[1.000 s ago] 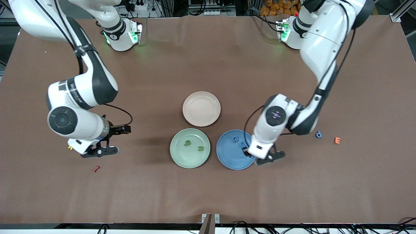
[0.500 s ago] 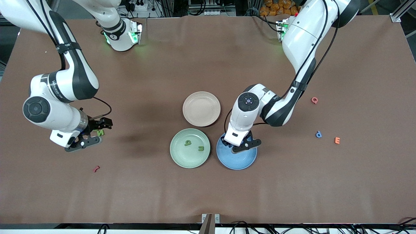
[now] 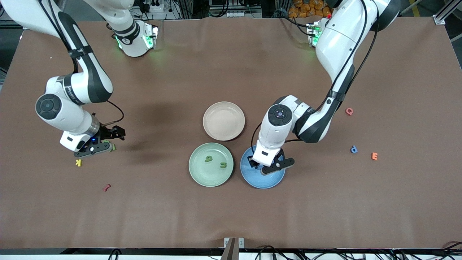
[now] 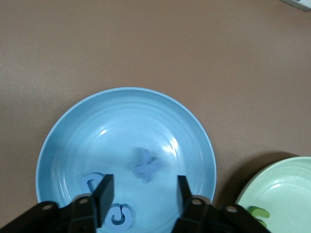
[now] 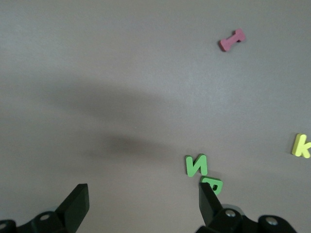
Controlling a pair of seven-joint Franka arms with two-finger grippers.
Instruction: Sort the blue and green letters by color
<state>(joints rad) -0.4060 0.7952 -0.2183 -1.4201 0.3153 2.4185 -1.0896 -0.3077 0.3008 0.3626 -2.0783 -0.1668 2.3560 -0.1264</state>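
Observation:
The blue plate [image 3: 252, 178] holds three blue letters: an X [image 4: 146, 166], a C [image 4: 120, 215] and one partly hidden by a finger [image 4: 91, 180]. My left gripper [image 4: 144, 194] is open and empty just above this plate [image 4: 73, 141], as the front view [image 3: 269, 167] also shows. The green plate [image 3: 202, 177] holds two green letters [image 3: 208, 158] [image 3: 223, 165]. A blue letter [image 3: 354, 149] lies on the table toward the left arm's end. My right gripper [image 5: 143, 204] is open and empty over the table, with a green N [image 5: 196, 165] and a second green letter [image 5: 212, 184] at one fingertip [image 5: 208, 196].
An empty beige plate [image 3: 223, 120] sits farther from the camera than the two colored plates. A yellow K [image 3: 78, 162] and a dark red squiggle [image 3: 107, 187] lie near the right gripper [image 3: 97, 148]. An orange E [image 3: 374, 156] and a pink Q [image 3: 349, 111] lie toward the left arm's end.
My left gripper moved from the blue plate's edge to over its middle. My right gripper moved toward the right arm's end of the table, uncovering the yellow K, and now sits by the green letters.

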